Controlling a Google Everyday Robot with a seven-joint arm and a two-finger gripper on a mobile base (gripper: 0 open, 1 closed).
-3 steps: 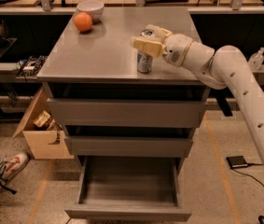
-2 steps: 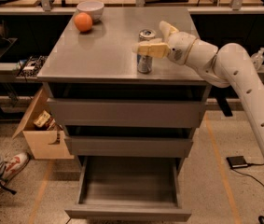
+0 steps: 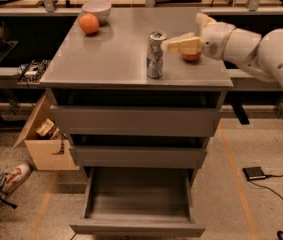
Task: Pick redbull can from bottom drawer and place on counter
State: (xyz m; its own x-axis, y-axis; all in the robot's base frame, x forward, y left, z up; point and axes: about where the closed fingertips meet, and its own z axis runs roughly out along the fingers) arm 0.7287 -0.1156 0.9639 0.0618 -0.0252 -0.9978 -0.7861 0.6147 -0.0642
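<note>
- Currently, at the left rear of the counter (image 3: 111, 59), an orange (image 3: 89, 24) and a white bowl (image 3: 96, 10) are found where they were one second ago; no disturbance is noted.
- Lower down, the bottom drawer (image 3: 138, 199) is pulled out, and no contents are seen in it.
- Right of centre, the redbull can (image 3: 155, 54) is stood upright on the counter, near the front edge. Its position is unchanged across the three views.
- Just right of the can, the gripper (image 3: 186, 34) is now held clear of it. One second ago the fingers were already open about the can top; now they are still spread apart and nothing is held between them. The lower finger's tip is seen overlapping the can's right edge in view.
- Behind that finger, a second orange-red fruit (image 3: 191, 57) is partly hidden.
- At the far right, the white arm (image 3: 261, 49) is seen drawn back toward the counter's right edge.
- Assessment: the release is judged complete and the placement achieved. Only a clean retreat is judged to remain, to be made rightward so that the can is not clipped.
</note>
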